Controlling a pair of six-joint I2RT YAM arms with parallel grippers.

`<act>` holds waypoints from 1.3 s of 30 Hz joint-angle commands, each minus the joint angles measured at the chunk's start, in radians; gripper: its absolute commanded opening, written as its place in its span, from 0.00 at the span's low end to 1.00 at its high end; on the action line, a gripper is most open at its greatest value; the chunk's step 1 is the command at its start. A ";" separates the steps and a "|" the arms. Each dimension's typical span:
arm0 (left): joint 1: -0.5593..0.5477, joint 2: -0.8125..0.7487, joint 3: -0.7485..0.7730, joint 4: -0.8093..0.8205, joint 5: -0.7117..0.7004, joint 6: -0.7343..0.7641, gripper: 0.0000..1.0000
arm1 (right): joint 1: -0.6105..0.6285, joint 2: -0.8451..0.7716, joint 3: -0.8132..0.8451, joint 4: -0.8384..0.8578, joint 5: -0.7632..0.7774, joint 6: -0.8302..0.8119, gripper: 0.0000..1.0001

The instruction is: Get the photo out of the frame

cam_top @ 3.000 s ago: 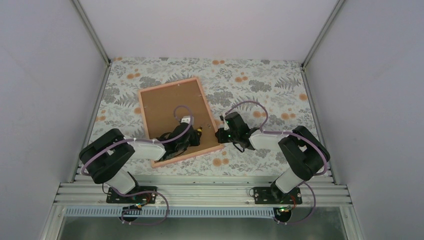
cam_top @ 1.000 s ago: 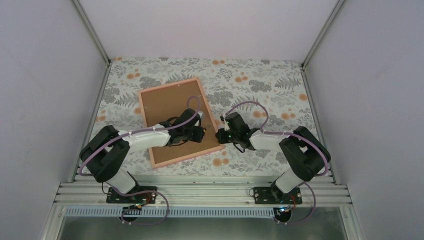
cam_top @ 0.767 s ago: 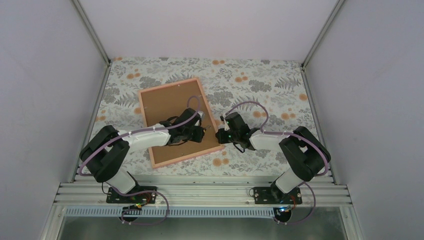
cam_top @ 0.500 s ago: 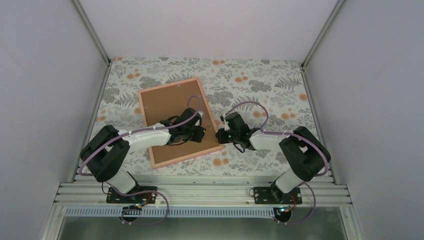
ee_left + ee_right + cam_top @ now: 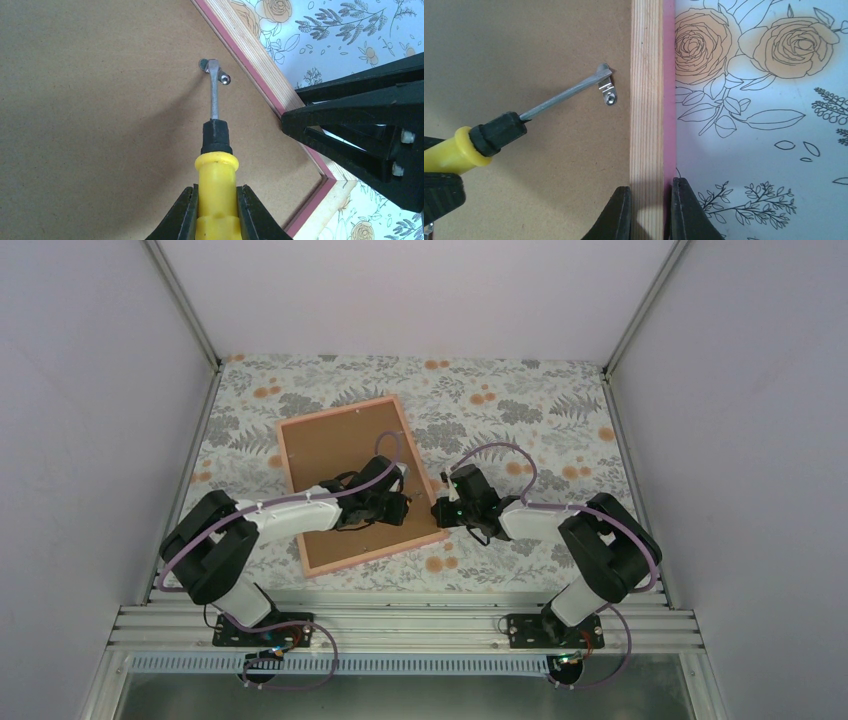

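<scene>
The frame [image 5: 337, 409] lies face down at an angle on the flowered table [image 5: 520, 390], left of centre, its brown backing board [image 5: 335, 450] facing up; the photo is hidden beneath that board; the left gripper [image 5: 216, 192] is clamped on the yellow handle of a screwdriver [image 5: 215, 172], whose metal tip rests against a small metal clip [image 5: 607, 90] on the board just inside the frame's right rail; the right gripper [image 5: 649, 190] is pinched onto that same wooden rail, nearer along it than the clip.
</scene>
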 commanded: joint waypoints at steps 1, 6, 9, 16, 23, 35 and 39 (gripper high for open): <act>-0.005 -0.018 -0.022 -0.130 0.009 -0.019 0.02 | 0.008 -0.012 -0.003 -0.058 -0.023 0.004 0.04; -0.005 -0.078 -0.029 -0.120 -0.042 -0.028 0.02 | 0.008 -0.028 0.004 -0.085 -0.013 -0.010 0.04; -0.001 -0.112 -0.036 -0.116 -0.075 -0.035 0.02 | 0.008 -0.039 0.022 -0.121 -0.001 -0.025 0.05; 0.031 -0.205 -0.064 -0.101 -0.121 -0.033 0.02 | 0.008 -0.059 0.098 -0.177 0.038 -0.074 0.29; 0.109 -0.280 -0.095 -0.104 -0.134 -0.009 0.02 | -0.005 0.053 0.263 -0.209 0.104 -0.136 0.42; 0.249 -0.318 -0.130 -0.067 -0.074 0.042 0.02 | -0.077 0.372 0.621 -0.214 0.118 -0.220 0.40; 0.265 -0.301 -0.113 -0.065 -0.076 0.063 0.02 | -0.095 0.457 0.715 -0.224 0.120 -0.236 0.38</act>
